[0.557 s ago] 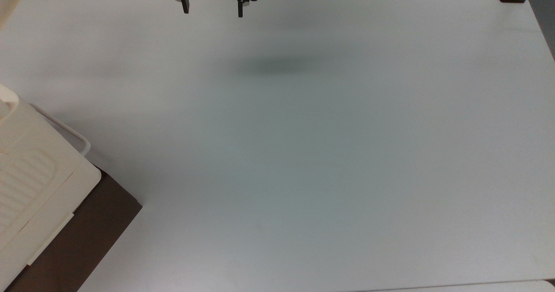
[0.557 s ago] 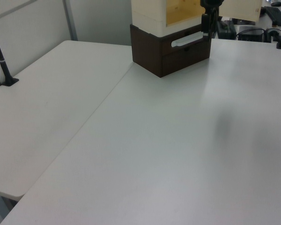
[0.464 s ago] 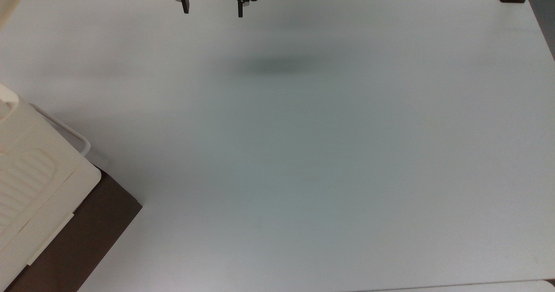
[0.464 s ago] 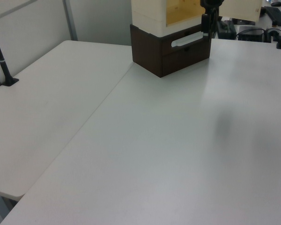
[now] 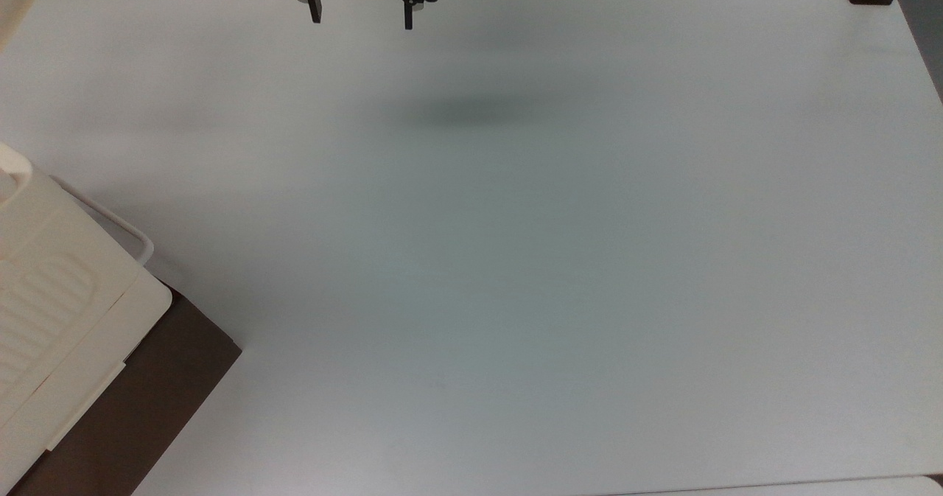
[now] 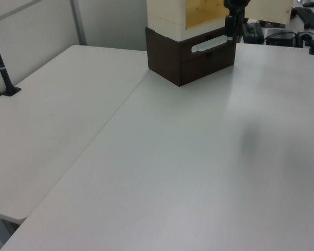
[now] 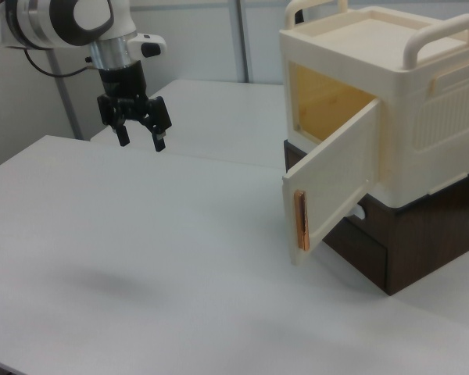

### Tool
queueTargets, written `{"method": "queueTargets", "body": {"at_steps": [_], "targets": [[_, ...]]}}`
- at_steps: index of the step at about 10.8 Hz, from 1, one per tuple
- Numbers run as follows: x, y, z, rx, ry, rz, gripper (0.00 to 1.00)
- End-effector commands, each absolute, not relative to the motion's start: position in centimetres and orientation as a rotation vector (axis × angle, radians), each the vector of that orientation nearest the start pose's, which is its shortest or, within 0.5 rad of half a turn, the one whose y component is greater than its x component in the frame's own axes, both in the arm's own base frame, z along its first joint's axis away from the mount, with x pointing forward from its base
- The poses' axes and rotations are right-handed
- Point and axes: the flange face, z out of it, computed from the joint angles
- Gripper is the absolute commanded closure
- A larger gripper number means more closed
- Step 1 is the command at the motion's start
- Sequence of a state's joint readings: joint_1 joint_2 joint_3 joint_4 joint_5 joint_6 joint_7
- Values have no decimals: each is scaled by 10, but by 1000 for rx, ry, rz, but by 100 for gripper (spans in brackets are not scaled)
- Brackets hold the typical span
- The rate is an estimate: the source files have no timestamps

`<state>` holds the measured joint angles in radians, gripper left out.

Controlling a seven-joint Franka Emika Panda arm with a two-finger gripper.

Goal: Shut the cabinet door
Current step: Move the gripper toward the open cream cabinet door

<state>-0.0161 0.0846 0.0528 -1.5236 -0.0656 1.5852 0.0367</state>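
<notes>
Nothing appears to have moved since the earlier frames: the claw (image 7: 141, 138) hangs in the same spot above the worktop (image 7: 141, 258), and the cabinet door (image 7: 334, 181) stands as far open as before.

Its two black fingers are spread well apart and hold nothing. In the top view the claw (image 5: 361, 18) sits at the picture's upper edge, over the far side of the worktop (image 5: 516, 260), with its soft shadow lying on the bare white surface below it.

In the right view the cream cabinet (image 7: 391, 101) rests on a dark brown drawer box (image 7: 406, 242) at the right view's right. The door is swung out toward the right view's left, hinged on the side nearer the cabinet's right wall, and its free edge carries an orange-brown strip (image 7: 301, 220). Behind it the yellowish interior (image 7: 324, 98) shows. A white rounded bar (image 7: 356, 212) peeks out just under the door's lower edge. Two looped handles rise from the cabinet top (image 7: 430, 39).

The claw is well apart from the door, with open white worktop lying between them. In the left view the claw (image 6: 233, 26) overlaps the cabinet front, beside the white bar (image 6: 209, 44) on the brown box (image 6: 172, 57), and part of the cream door (image 6: 272, 10) shows at the left view's upper right. A black post (image 6: 2, 68) stands on the adjoining table at the left view's left.
</notes>
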Motion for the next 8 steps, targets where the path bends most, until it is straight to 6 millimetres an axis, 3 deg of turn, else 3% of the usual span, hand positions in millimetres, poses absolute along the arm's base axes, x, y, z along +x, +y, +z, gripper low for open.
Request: {"method": "queueTargets", "body": {"at_steps": [1, 2, 4, 5, 6, 8], "targets": [[573, 14, 600, -3220, 27, 53, 0], [573, 14, 600, -3220, 24, 48, 5], [574, 13, 600, -3218, 21, 39, 70], [575, 13, 599, -3218, 23, 41, 93], [575, 13, 598, -3218, 23, 46, 100], [575, 12, 600, -3218, 26, 39, 100]]}}
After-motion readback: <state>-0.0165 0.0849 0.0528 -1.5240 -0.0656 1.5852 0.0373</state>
